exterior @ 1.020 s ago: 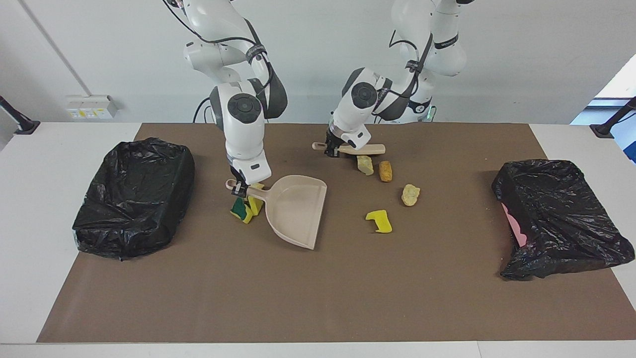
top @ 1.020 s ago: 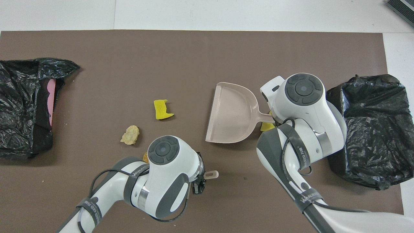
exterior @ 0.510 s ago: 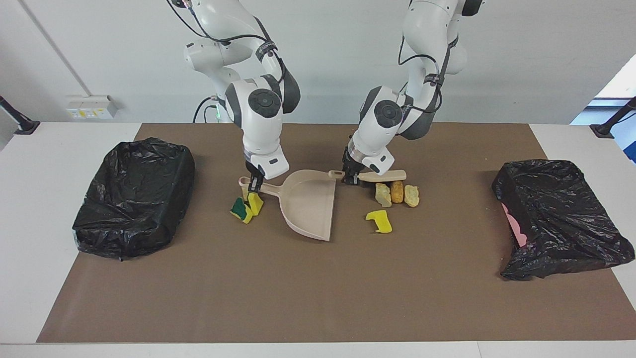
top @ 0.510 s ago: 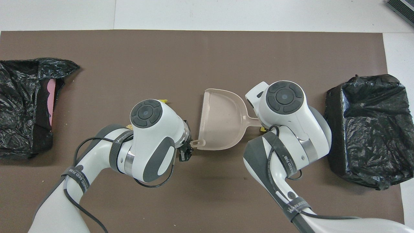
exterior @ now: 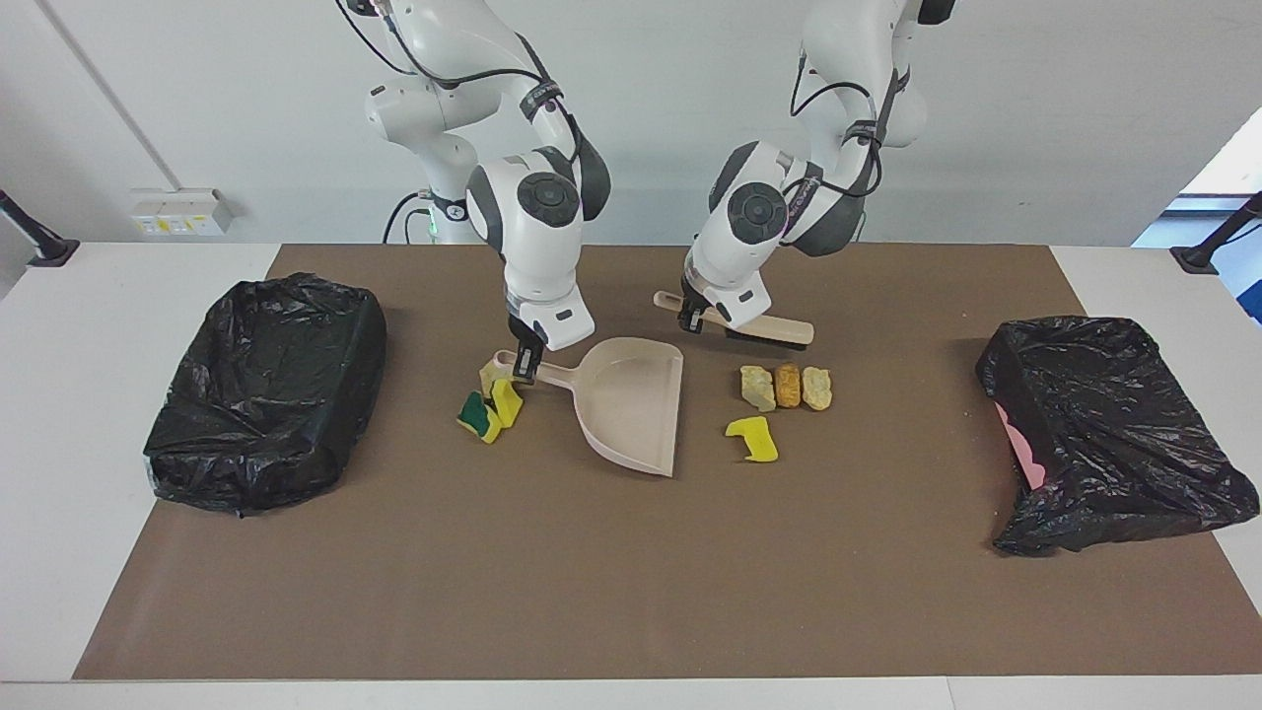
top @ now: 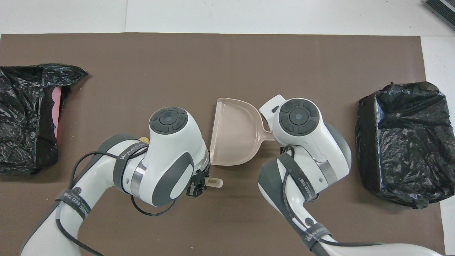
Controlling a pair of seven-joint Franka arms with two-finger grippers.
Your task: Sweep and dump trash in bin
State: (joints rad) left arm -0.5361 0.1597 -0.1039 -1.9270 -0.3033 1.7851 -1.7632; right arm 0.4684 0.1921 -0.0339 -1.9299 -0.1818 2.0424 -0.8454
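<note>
The beige dustpan [exterior: 631, 399] rests on the brown mat, and my right gripper [exterior: 523, 367] is shut on its handle. Its mouth faces three tan and yellow trash chunks [exterior: 787, 386] lying in a row. A yellow sponge scrap [exterior: 752, 439] lies just farther from the robots than that row. Yellow-green sponge scraps [exterior: 490, 412] sit beside the pan's handle. My left gripper [exterior: 693, 318] is shut on the beige hand brush [exterior: 769, 332], held tilted above the mat and clear of the chunks. In the overhead view the dustpan [top: 234, 135] and brush handle [top: 215, 182] show; my left arm hides the chunks.
A black-bagged bin [exterior: 266, 390] stands at the right arm's end of the table. Another black-bagged bin [exterior: 1104, 434], with pink showing at its side, stands at the left arm's end. The brown mat [exterior: 631, 592] covers most of the table.
The brush swept two chunks away from the robots into a tight row with the third, then lifted and drew back toward the robots. The dustpan slid toward the chunks.
</note>
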